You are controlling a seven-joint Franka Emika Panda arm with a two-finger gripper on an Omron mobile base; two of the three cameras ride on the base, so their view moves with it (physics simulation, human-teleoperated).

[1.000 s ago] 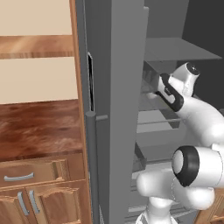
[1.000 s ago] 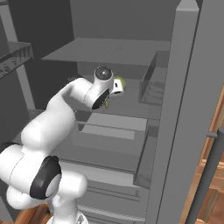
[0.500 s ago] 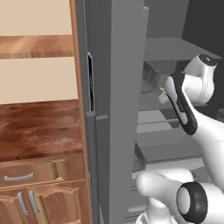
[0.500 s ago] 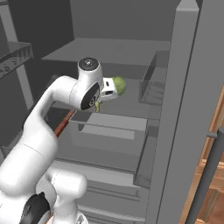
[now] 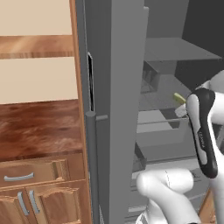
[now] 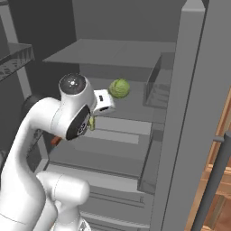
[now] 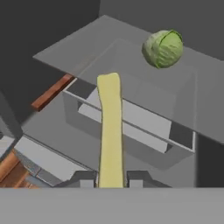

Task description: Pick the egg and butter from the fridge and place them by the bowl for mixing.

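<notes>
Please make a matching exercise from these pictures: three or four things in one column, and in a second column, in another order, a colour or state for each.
Things:
1. butter
2. cabbage
3. gripper
4. fridge

Colour or state:
a. green, lying on a shelf
b. grey, with its door open
c. pale yellow, held between two fingers
d. shut on a thin stick

Pairs: 1-c, 2-a, 3-d, 4-b

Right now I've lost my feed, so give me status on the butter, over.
Tool shut on butter. Butter clear of fridge shelf. Cabbage ahead on the shelf, off to one side.
</notes>
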